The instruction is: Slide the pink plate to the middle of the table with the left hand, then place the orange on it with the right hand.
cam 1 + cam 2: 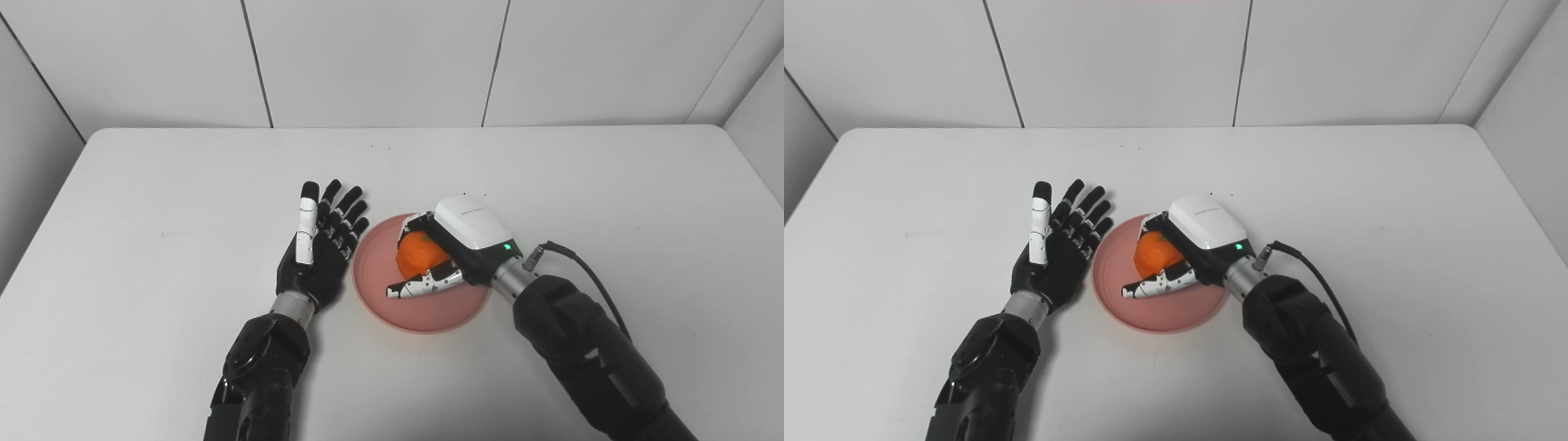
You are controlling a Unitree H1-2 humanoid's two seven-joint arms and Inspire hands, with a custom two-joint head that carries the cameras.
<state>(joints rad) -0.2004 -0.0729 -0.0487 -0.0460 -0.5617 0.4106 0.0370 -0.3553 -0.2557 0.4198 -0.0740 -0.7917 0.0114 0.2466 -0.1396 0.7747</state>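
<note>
White table (153, 202) spreads out under both my arms, pale wall panels (373, 61) rising behind its far edge. Just past my right wrist sits the pink plate (429, 315), round and shallow, near the middle of the tabletop, its near rim bare and its far half under my right hand (450, 251). That hand is over the plate, its white back turned up, a small green light glowing near the wrist, fingers and thumb curled around the orange (418, 254) — I've got it wrapped, thumb stretched along its near side, fingers over the far side. Whether the fruit already touches the plate or hangs just above it, I cannot tell from here. My left hand (318, 245) lies just beside the plate's left rim, palm turned toward it, fingers spread and straight, pointing away from me, holding nothing. A black cable (588, 269) loops off my right forearm.
</note>
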